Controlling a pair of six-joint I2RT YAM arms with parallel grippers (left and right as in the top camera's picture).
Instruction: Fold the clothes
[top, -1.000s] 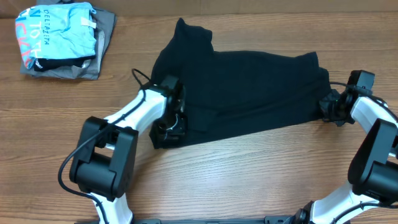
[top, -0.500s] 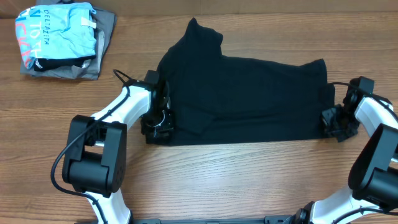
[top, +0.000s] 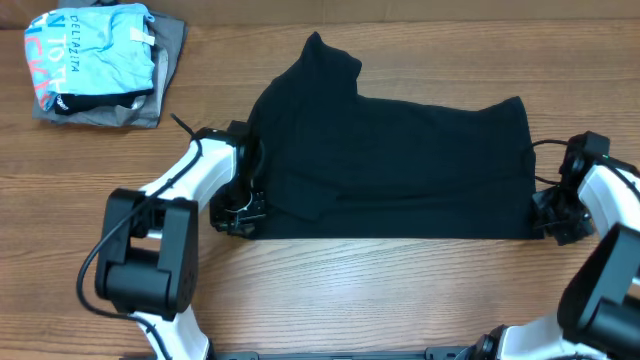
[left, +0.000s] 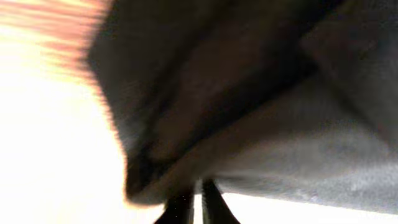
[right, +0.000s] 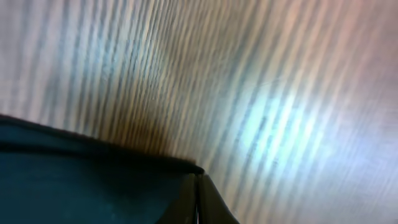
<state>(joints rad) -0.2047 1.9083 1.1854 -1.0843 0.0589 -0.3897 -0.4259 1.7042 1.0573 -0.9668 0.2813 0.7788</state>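
Two grippers are pinching the near corners of the plain black short-sleeved soft T-shirt (top: 400, 165), holding it stretched flat.
The left gripper (top: 236, 208) is clamping the shirt's near-left corner, jaws closed on fabric. The right gripper (top: 553, 221) is gripping its near-right corner likewise, tensioning the hem straight on the brown wooden table (top: 380, 295).

Left hand (top: 240, 217), right hand (top: 553, 225), both closed

Robot lab workstation: wood-grain table (top: 380, 290), left arm (top: 175, 185), right arm (top: 612, 195), folded garment stack (top: 100, 65).
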